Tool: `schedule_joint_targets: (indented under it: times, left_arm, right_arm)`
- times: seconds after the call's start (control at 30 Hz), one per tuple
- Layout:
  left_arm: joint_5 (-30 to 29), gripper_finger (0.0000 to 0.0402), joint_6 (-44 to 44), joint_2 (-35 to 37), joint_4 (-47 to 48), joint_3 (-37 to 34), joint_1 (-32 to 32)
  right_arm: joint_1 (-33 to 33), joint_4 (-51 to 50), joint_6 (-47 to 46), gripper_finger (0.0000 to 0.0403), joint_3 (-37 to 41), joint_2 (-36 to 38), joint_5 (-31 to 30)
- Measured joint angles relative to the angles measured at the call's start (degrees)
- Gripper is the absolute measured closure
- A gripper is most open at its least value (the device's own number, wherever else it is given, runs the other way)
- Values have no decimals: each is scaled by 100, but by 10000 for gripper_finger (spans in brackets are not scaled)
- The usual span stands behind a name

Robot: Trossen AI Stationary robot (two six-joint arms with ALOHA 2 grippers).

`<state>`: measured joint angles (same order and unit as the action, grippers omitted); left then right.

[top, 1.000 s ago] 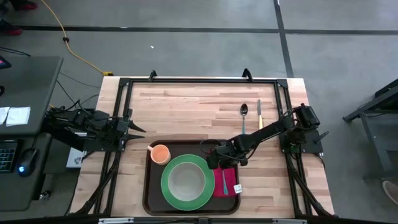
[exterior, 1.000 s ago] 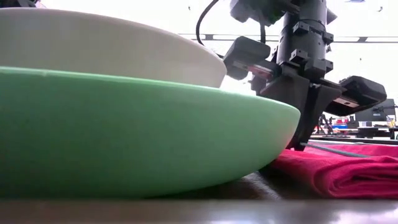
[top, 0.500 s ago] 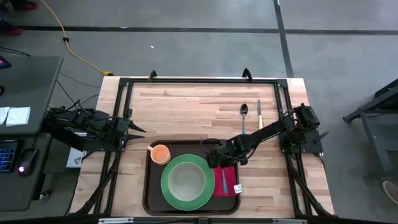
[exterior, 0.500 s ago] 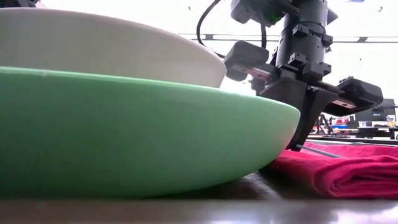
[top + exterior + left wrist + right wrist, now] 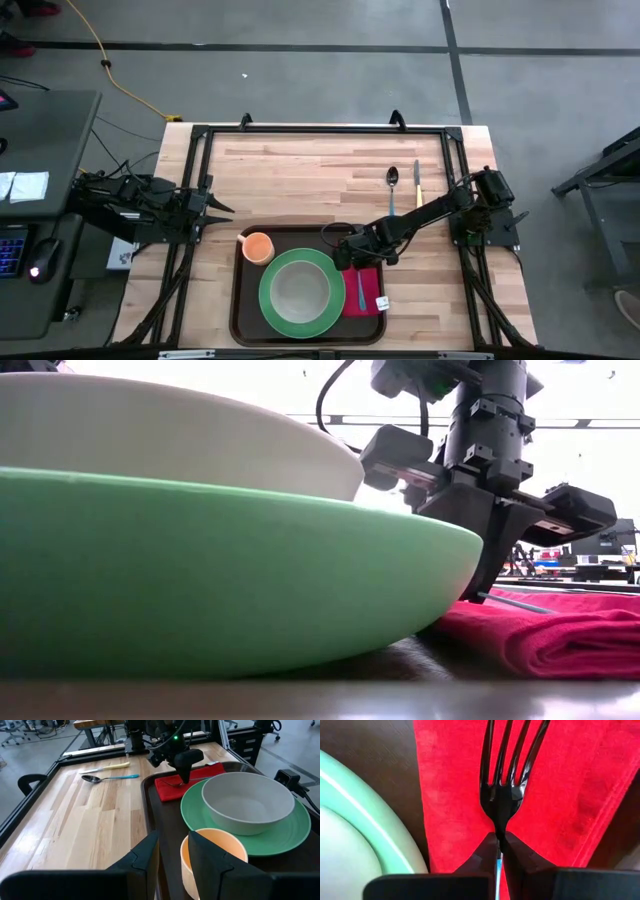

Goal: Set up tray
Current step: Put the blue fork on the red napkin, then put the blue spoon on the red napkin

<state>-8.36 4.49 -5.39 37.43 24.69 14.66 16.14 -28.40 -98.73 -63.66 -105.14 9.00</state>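
The dark brown tray lies at the table's near middle. It carries a green plate with a white bowl on it, an orange cup and a red napkin. A fork with dark tines lies along the napkin. My right gripper stands over the napkin's far end, shut on the fork. My left gripper waits at the table's left edge, open, with nothing between its fingers. My right gripper pinches the fork's neck, just behind the tines, between its two fingertips. The fingers come steeply from above. The tines point toward the table's far edge over the napkin. The fork's free end sits low over the cloth; whether it rests there I cannot tell.
A spoon and a pale-handled knife lie side by side on the bare wood beyond the tray, at the far right. A black metal frame runs around the table's edges. Open wood lies at the far left.
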Motion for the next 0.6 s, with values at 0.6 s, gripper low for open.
schedule_joint_targets:
  times: [0.6]
  left_arm:
    - [0, 266, -2, 0, 0, 0, 0]
  right_arm:
    - [0, -175, 12, 328, -2, 0, 86]
